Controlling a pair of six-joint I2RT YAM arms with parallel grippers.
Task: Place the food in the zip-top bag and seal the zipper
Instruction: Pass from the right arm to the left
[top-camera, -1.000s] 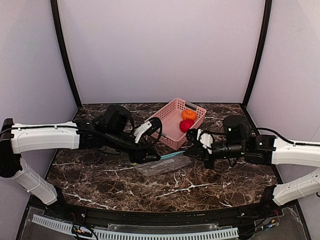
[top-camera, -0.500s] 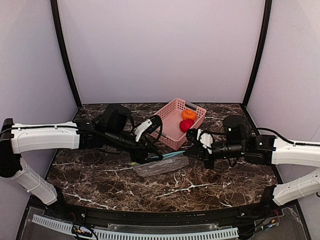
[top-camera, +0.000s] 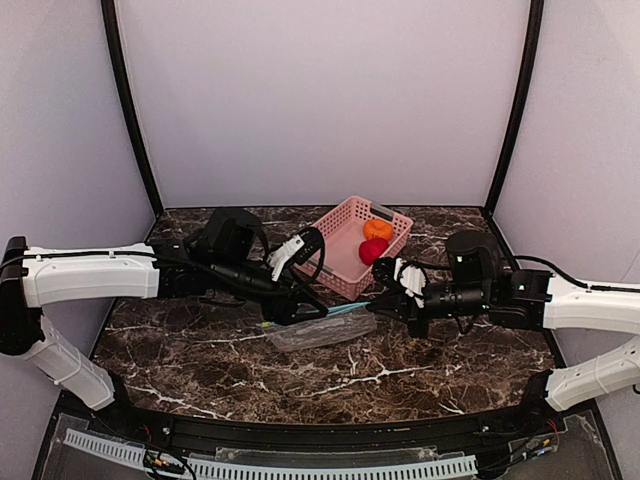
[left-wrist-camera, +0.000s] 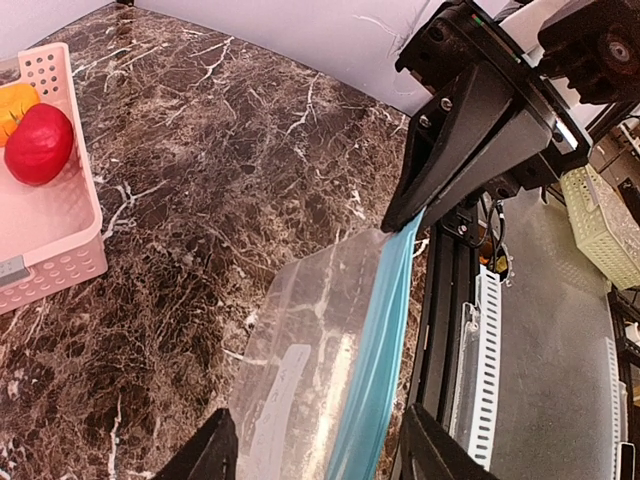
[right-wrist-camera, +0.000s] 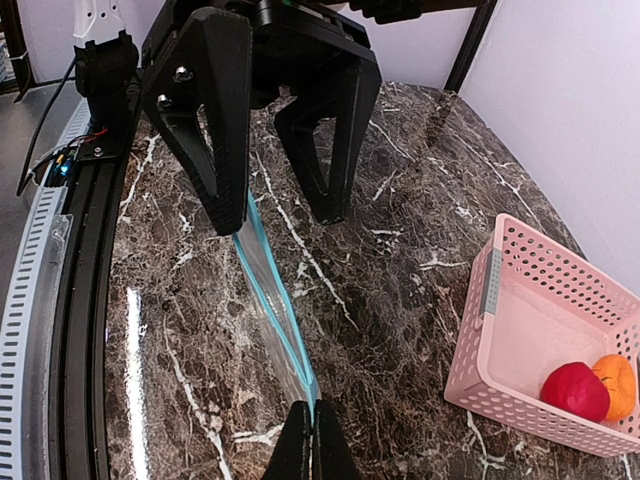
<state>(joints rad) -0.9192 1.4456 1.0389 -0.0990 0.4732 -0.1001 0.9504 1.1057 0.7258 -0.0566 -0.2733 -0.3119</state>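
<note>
The pink basket (top-camera: 338, 240) sits at the back of the dark marbled tabletop (top-camera: 200, 370), and both foods lie inside it. The orange food (top-camera: 378, 229) is in the basket's far right corner. The red food (top-camera: 372, 250) is just in front of it, the two touching or nearly so.

The zip-top bag (top-camera: 322, 330) is outside the basket, on the tabletop just in front of the basket's near wall, clear and flat-looking with nothing inside it. Its zipper (top-camera: 345, 311), the teal strip, runs along the bag edge that faces the basket. In the left wrist view that edge appears slightly raised off the marble.

The right gripper (top-camera: 372, 308) reaches in at the basket's near right side. Its jaws are pressed fully together, pinching the end of the zipper at the bag's corner, and the right wrist view shows the teal strip running straight into the closed tips.

The left gripper (top-camera: 290, 315) is in front of the basket's near left corner, at the bag's other end. Its jaws stand partly apart and straddle the bag, with the zipper running on between the fingers. They clamp nothing, and whether either finger touches the strip cannot be told.
</note>
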